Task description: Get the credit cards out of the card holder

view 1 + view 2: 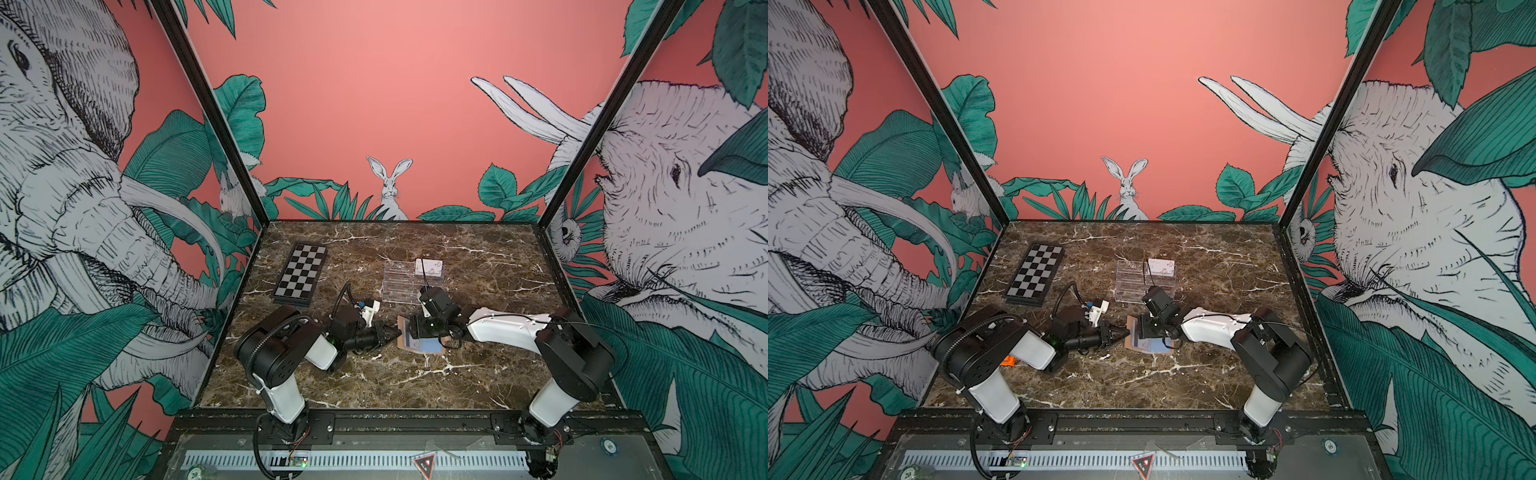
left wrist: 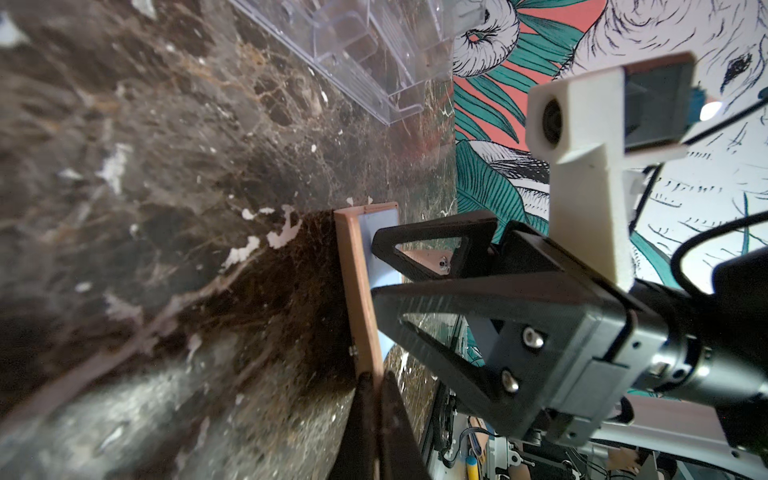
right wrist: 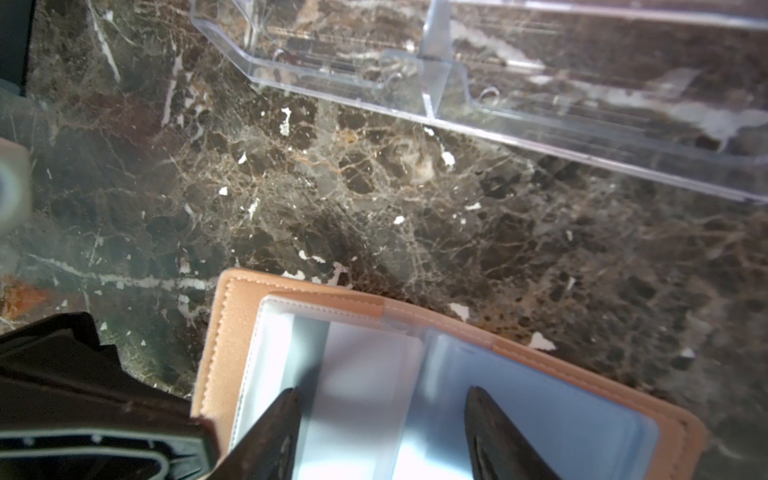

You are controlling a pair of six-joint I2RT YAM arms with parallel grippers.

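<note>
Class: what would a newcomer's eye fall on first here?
The open tan card holder in the middle, its edge pinched by the left gripper, the right gripper open over its clear sleeves. Behind stands a clear acrylic rack holding a whitish card; a chequered board lies far left.

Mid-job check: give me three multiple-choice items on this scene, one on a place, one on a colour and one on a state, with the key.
1. Where does the whitish plastic card stand?
A) in the clear acrylic tiered rack
B) on the black-and-white chequered board
C) flat on bare marble

2. What colour is the cover of the folding leather-like card holder?
A) black
B) tan
C) green

3. How do the right gripper jaws stand over the holder's clear sleeves?
A) apart
B) shut on a card
C) out of view

Key:
1 A: both top views show the card upright at the rack's back.
2 B: the right wrist view shows a tan stitched border.
3 A: the right wrist view shows sleeve between the two jaws.
</note>
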